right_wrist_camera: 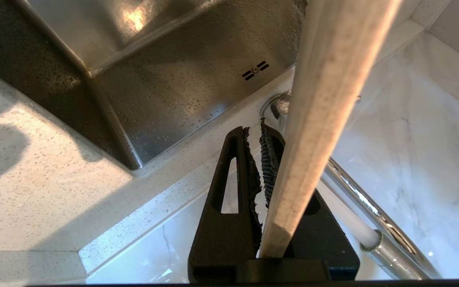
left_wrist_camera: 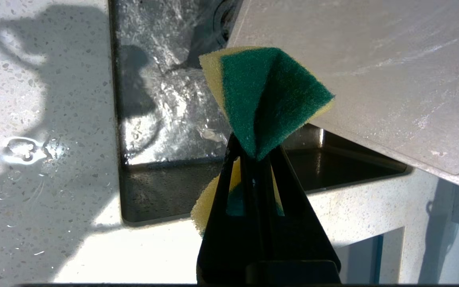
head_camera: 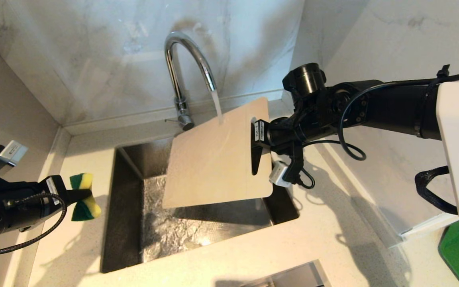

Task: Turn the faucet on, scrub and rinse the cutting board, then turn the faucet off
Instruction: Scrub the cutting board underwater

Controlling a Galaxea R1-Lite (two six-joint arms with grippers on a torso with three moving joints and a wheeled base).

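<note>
Head view: one cream cutting board [head_camera: 213, 159] is held tilted above one steel sink [head_camera: 126, 223], its far edge under the running stream from one chrome faucet [head_camera: 181, 75]. The right gripper [head_camera: 258, 145] has its jaws clamped on the board's handle-hole end, reaching in from the right. The left gripper [head_camera: 79, 195], off to the left over the speckled countertop [head_camera: 333, 239], has its jaws pinched tight on one yellow-and-green sponge [head_camera: 84, 197], apart from the board. Two arms in all.
</note>
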